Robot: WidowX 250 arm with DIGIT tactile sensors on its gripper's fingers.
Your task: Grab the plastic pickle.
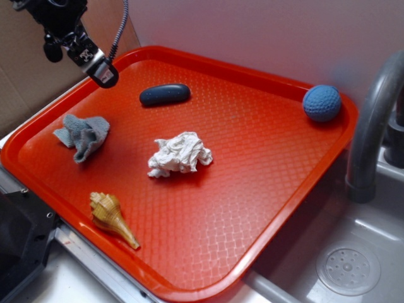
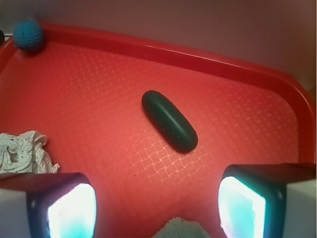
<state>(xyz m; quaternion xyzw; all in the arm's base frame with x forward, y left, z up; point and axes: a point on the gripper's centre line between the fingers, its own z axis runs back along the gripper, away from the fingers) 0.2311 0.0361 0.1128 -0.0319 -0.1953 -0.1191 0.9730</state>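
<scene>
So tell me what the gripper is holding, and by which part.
Nothing. The gripper is open and empty; the plastic pickle lies untouched on the tray.

Exterior view bright, even, w/ soft short shadows. Wrist view dimmer, reddish; fingers [image 2: 72, 210] blurred, pads glaring cyan-white, corners darker.

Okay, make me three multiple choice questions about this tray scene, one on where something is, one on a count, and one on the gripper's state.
1. Where is the blue ball?
A. in the tray's far right corner
B. beside the seashell
C. in the sink

2. How many things lie on the tray?
A. three
B. five
C. seven

3. What is the gripper doing?
A. clamping the plastic pickle
B. shut, empty
C. open, empty

Answers: 1 A, it touches that corner's rim. 2 B: pickle, ball, seashell, grey cloth, crumpled paper. 3 C, the wrist view shows its fingers apart and the pickle lying free beyond them.
</scene>
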